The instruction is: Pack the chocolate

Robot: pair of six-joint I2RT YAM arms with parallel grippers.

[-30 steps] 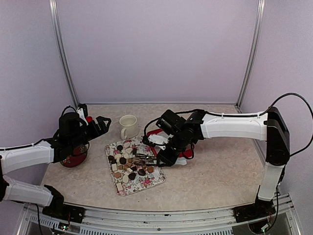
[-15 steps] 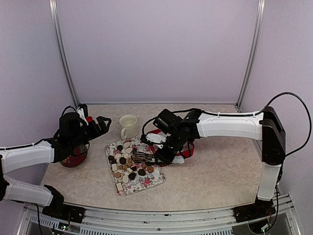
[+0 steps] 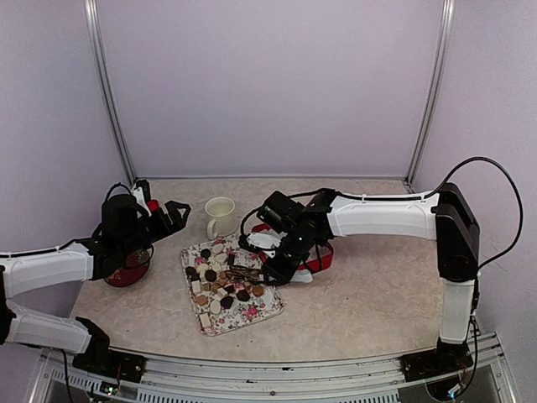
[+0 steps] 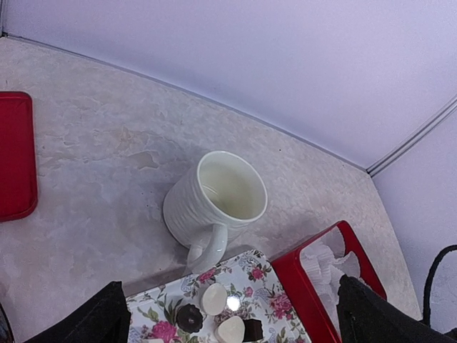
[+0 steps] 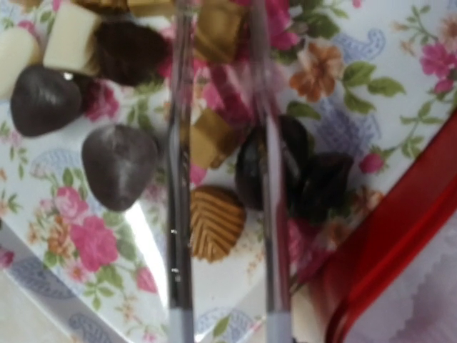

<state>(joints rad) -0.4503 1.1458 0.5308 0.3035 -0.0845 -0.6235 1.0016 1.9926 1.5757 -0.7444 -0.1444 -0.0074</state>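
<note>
Over the near-right part of the floral tray [image 3: 252,317], the right gripper [image 3: 275,269] is closed partway on a pair of slim metal tongs [image 5: 177,179], whose two arms reach out across the chocolate [image 3: 218,277]. The wrist view shows those arms standing apart: a tan square piece [image 5: 211,136] lies between them, a ridged round sweet [image 5: 214,223] sits just below it, and the right arm crosses a dark oval sweet [image 5: 246,179]. Nothing looks pinched yet, so the tongs seem lined up to straddle one piece before squeezing. Every sweet in view lies loose on the tray. The red box [image 3: 323,259] with its white paper liners [image 4: 325,261] sits just beside the tray's right edge, under the right arm, probably so each carry is short. Whether any sweet is in it cannot be told. The left gripper [image 3: 174,213] is spread wide and holds nothing. It hangs well to the left, looking past the upright mug [image 4: 218,204], most likely parked clear of the working arm
</note>
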